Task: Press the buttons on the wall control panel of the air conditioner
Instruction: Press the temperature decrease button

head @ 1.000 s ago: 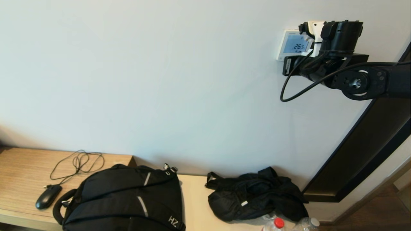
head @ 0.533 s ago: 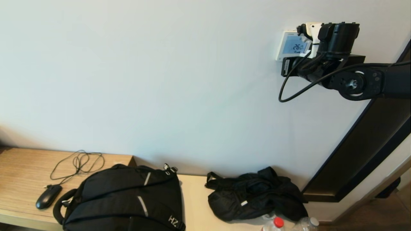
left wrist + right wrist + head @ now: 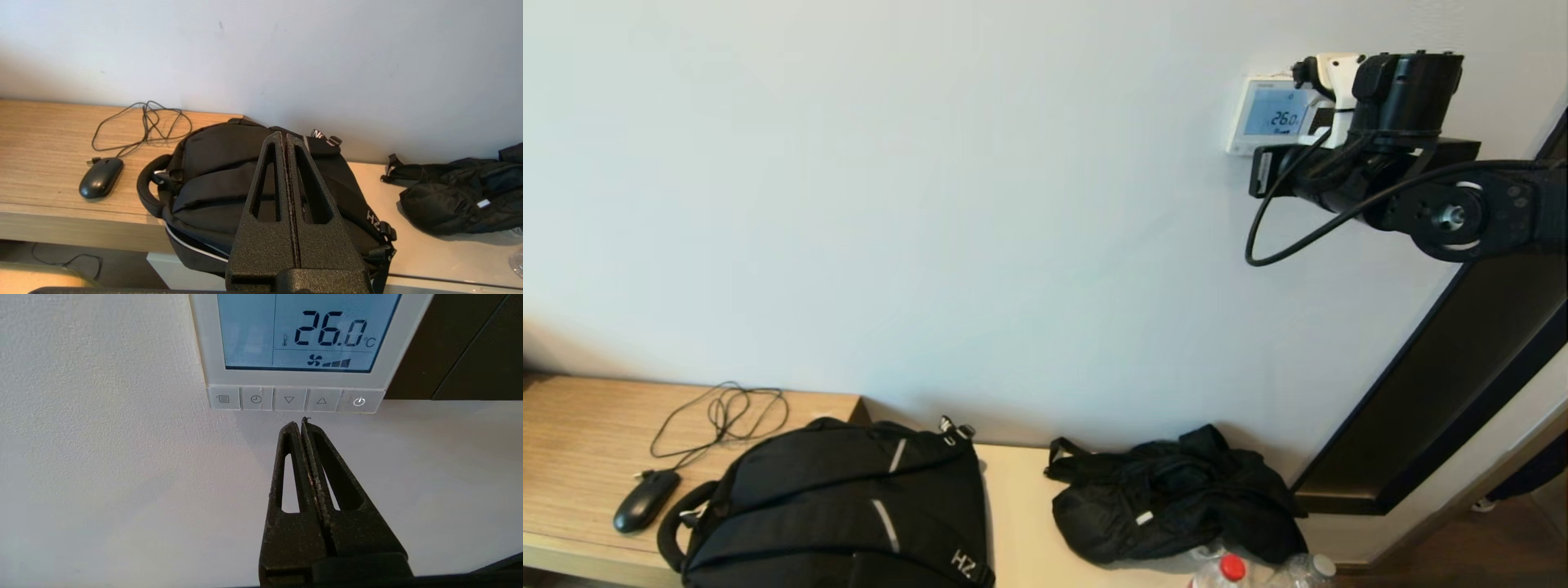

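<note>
The white air conditioner's wall control panel (image 3: 1270,114) hangs on the wall at the upper right; its pale blue screen reads 26.0. In the right wrist view the panel (image 3: 202,343) has a row of several small buttons (image 3: 289,399) along its bottom edge, marked with menu, clock, down, up and power signs. My right gripper (image 3: 301,422) is shut and empty, its tips just below the down and up buttons, apart from them. In the head view it (image 3: 1260,171) sits under the panel. My left gripper (image 3: 284,135) is shut and empty, parked low over the backpack.
A black mouse (image 3: 645,500) with its cable lies on the wooden bench, a crumpled black bag (image 3: 1176,506) on the cream-white surface to its right, and a black backpack across both. Two bottles (image 3: 1232,569) stand at the front. A dark frame (image 3: 1445,384) runs down the right of the wall.
The screen went from 26.5 to 26.0. My right arm shifted slightly left toward the panel, then moved back to the right and a little away.
</note>
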Robot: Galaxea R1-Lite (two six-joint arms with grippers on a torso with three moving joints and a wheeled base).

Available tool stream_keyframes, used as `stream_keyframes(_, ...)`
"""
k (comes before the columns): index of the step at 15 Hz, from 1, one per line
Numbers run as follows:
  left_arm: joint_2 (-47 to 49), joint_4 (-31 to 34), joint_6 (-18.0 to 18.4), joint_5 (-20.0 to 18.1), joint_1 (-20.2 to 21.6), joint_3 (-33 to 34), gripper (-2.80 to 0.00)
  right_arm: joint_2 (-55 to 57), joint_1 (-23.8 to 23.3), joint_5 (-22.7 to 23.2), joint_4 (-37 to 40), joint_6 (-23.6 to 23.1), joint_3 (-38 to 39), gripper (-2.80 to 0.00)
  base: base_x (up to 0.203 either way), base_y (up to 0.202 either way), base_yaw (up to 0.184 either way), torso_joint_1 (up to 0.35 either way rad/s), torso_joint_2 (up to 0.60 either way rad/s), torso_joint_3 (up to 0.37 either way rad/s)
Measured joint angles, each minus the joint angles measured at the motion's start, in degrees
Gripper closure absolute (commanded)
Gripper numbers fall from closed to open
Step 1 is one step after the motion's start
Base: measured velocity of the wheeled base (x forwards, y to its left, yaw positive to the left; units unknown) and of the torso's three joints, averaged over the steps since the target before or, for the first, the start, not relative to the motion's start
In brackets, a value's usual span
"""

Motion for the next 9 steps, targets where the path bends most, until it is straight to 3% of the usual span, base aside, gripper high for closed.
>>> stream_keyframes(9,0.00,0.00,0.02,0.00,0.00,0.00,0.00,1.75,-0.20,0.01,0.17,-0.01,-2.38,0.00,0.000,0.000,0.000,0.000,0.00,0.000)
